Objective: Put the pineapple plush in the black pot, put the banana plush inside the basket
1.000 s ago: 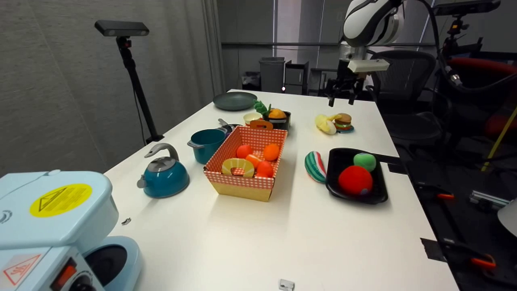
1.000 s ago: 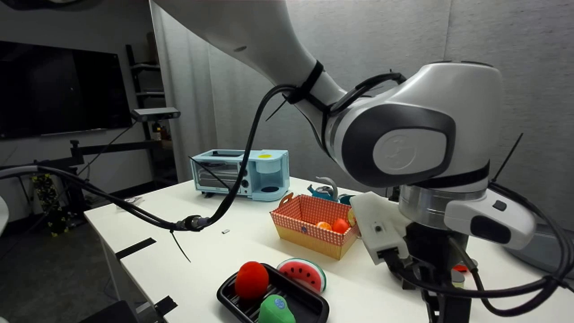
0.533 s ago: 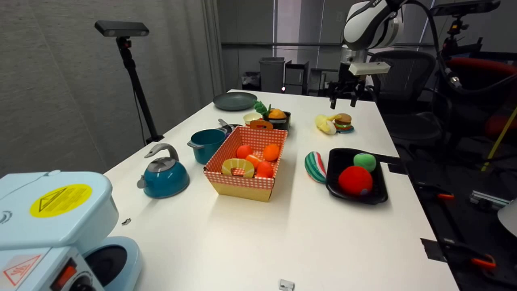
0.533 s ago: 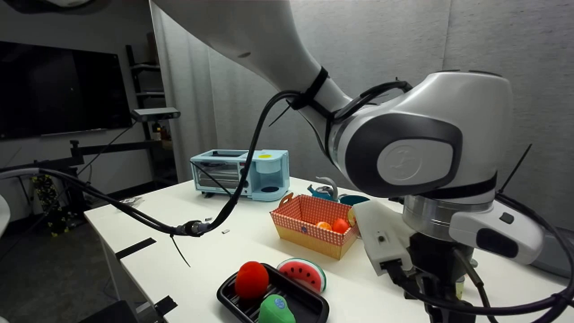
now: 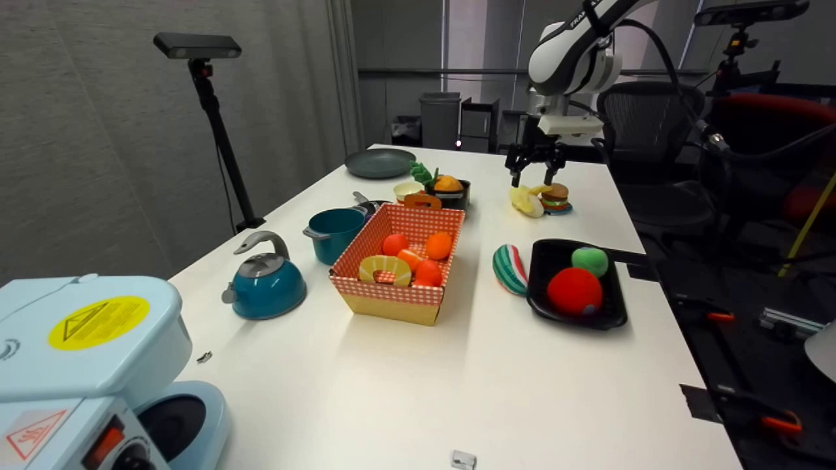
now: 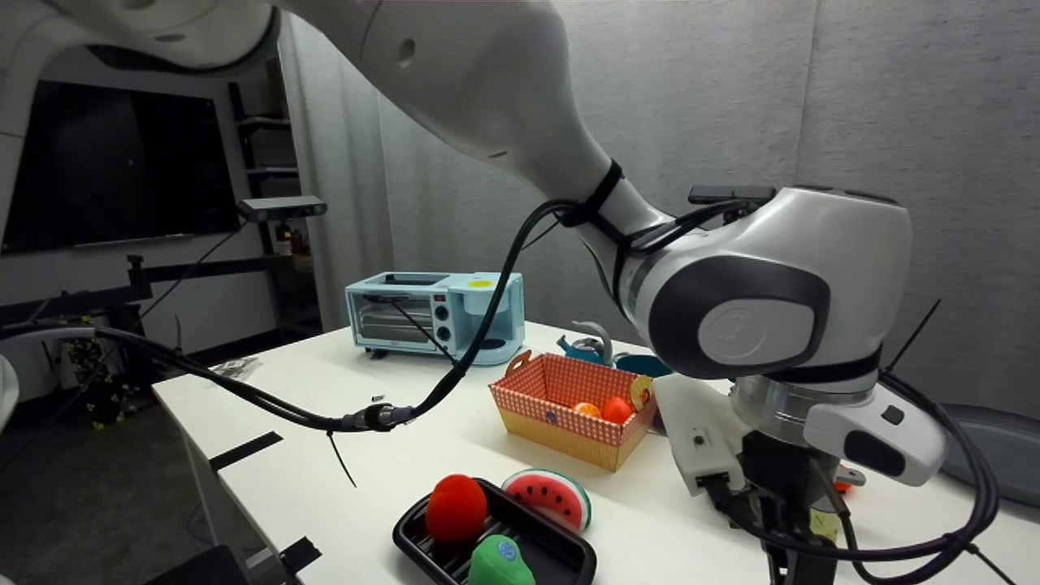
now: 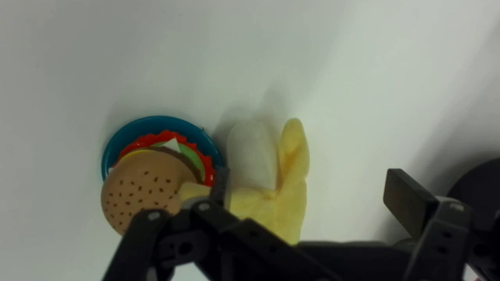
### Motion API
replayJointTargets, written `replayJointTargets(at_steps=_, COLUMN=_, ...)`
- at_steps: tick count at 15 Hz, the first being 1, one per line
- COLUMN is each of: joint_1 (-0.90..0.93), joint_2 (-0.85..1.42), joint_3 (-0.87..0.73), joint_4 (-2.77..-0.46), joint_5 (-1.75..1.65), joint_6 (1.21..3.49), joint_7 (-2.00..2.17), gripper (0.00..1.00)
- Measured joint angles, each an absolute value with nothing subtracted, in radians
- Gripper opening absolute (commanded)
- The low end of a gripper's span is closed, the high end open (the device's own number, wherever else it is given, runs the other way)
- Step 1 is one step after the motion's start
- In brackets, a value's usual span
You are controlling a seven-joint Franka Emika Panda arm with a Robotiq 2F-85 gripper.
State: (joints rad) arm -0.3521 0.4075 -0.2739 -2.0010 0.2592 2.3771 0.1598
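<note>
Wrist view: a pick with a neighbour too close

Largest is the rectangular basket with red-and-white checked sides (image 5: 395,303), at the centre of the frame in an exterior view. It already holds red and orange toy fruit (image 5: 428,273), so anything dropped from high could, I judge, roll off that pile. Just beyond its far end, upper centre, stands the small near-black pot (image 5: 462,196); a low, straight carry from the upper right could clip it.

The dark two-fingered gripper (image 7: 311,187) has its jaws well apart, clamped on nothing.

The rounded orange-yellow pineapple plush (image 5: 448,183), green-crowned, seems to sit in the pot, body above the rim (half the task looks done), so a knock there might topple it out.

The pale yellow, half-peeled banana plush (image 7: 261,201) lies at lower centre in the wrist view, nearer the finger (image 7: 222,185) on the left of the frame. Closing so off-centre would likely push it sideways before pinching. Just beside it, lower left, is the tan-bunned toy hamburger (image 7: 144,187) on a round teal dish (image 7: 156,122). One peel flap (image 7: 191,191), the smallest worry, overlaps the bun in that view (contact I cannot tell) and is partly hidden by the same finger. Lowering straight down could pin the flap or shove the dish; a grip on the flap alone might slip.
</note>
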Motion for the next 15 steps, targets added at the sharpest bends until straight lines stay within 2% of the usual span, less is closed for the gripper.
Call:
replayJointTargets(at_steps=5, joint_1=-0.353, joint_2=0.477, joint_3=-0.288, joint_4=-1.923, joint_5=0.26, joint_6=2.403, joint_7=0.185, gripper=1.0)
replayJointTargets(at_steps=15, joint_1=-0.353, joint_2=0.517, joint_3=-0.288, joint_4=-1.911, joint_5=0.26, joint_6=2.426, joint_7=0.212, gripper=1.0)
